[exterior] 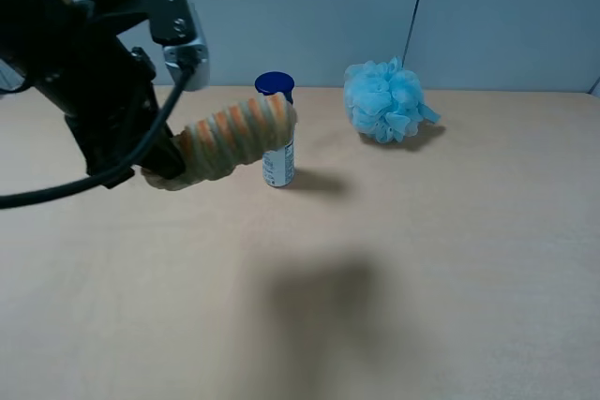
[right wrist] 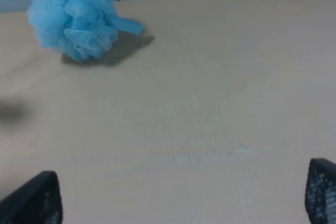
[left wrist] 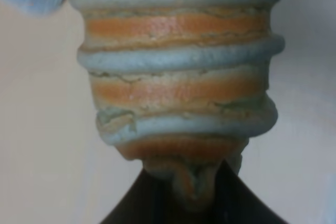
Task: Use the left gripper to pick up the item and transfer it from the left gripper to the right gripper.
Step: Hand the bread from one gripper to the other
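The item (exterior: pixel 234 135), a ribbed roll striped orange and pale grey-green, hangs in the air at the left, held by one end. My left gripper (exterior: pixel 167 164) is shut on that end; the roll sticks out to the right, above the table and in front of the bottle. In the left wrist view the item (left wrist: pixel 176 72) fills the frame, its end pinched between the dark jaws. My right gripper (right wrist: pixel 184 198) is open and empty over bare table; only its two fingertips (right wrist: pixel 37 200) show. It is out of the exterior high view.
A white bottle with a blue cap (exterior: pixel 277 152) stands behind the roll. A fluffy light-blue bath pouf (exterior: pixel 385 100) lies at the back, also in the right wrist view (right wrist: pixel 76 17). The wooden table (exterior: pixel 450 259) ends at a grey wall.
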Robot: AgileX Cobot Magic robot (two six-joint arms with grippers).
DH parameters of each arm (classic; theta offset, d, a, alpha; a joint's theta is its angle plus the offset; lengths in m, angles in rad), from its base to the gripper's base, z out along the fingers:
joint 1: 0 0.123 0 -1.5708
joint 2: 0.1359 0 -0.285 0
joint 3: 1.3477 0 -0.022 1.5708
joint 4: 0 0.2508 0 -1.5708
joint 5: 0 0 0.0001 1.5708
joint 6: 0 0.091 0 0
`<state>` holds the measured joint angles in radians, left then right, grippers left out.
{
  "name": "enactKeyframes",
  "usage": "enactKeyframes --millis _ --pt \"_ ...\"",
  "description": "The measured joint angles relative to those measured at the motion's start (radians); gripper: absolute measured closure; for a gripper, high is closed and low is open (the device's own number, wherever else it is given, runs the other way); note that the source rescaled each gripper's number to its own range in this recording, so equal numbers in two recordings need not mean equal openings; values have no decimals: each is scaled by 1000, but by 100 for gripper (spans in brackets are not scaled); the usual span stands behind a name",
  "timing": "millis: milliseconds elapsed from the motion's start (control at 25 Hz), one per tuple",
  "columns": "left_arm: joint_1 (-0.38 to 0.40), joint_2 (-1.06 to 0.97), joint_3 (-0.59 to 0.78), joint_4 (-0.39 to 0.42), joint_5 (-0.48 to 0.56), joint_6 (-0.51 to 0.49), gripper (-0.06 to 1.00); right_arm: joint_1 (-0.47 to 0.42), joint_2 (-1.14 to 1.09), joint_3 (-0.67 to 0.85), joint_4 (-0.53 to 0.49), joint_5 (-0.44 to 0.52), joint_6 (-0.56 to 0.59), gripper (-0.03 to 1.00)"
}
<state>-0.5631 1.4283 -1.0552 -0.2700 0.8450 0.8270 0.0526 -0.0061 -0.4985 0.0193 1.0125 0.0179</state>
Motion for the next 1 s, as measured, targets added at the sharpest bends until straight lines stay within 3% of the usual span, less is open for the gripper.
enactKeyframes --millis 240,560,760,1000 --pt "-93 104 -44 13 -85 13 92 0 22 -3 76 1 0 -3" --pt "-187 169 -62 36 -201 17 93 1 359 -90 373 -21 -55 -3" --pt "-236 169 -64 88 -219 17 93 1 606 -96 651 -60 -291 -3" --pt "-246 169 -64 90 -243 18 94 1 841 -97 892 -128 -615 -3"
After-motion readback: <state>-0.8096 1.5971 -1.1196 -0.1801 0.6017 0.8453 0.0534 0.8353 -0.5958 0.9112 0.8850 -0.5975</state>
